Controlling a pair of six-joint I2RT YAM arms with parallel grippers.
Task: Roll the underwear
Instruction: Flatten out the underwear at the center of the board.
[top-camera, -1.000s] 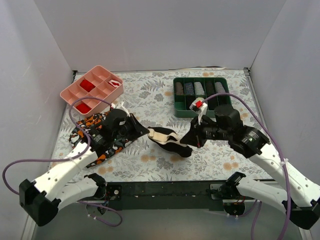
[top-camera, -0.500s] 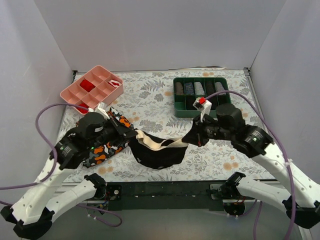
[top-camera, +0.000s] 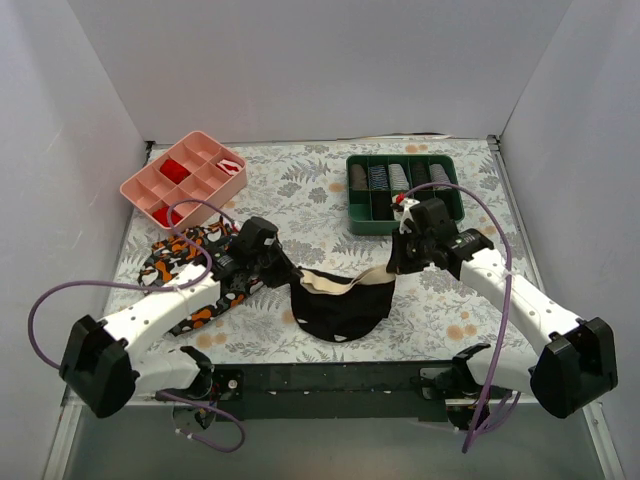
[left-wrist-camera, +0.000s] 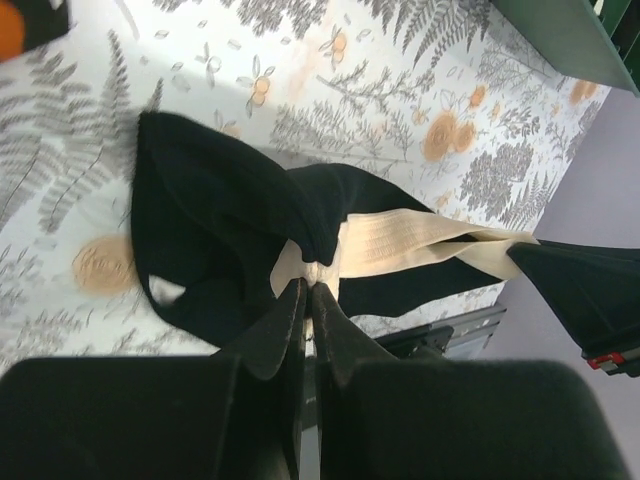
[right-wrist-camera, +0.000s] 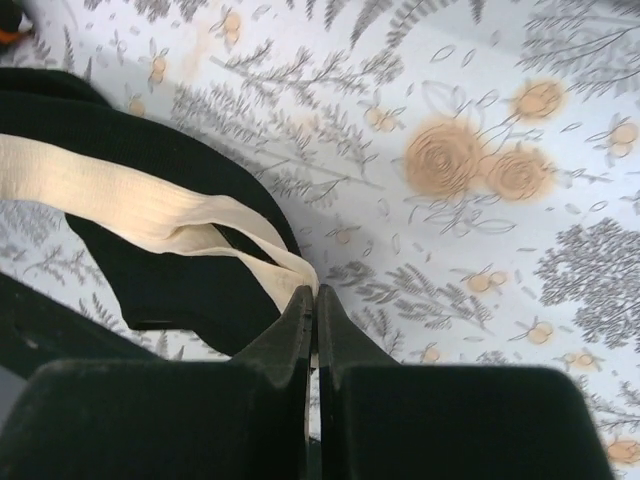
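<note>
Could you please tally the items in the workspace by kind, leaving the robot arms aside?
Fabric items outside the trays: 2 (underwear, patterned cloth)
Compartment trays: 2 (pink tray, green tray)
Total, not counting the trays' contents: 4

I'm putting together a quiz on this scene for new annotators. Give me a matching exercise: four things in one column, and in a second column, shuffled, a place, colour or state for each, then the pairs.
Things
1. underwear
2. compartment box
3. green tray
4. patterned cloth

Descriptions
A. at the back right, divided into slots
B. lying at the left, orange, black and white
C. stretched by its waistband between the left gripper and the right gripper
D. at the back left, pink

Pairs: 1-C, 2-D, 3-A, 4-B
</note>
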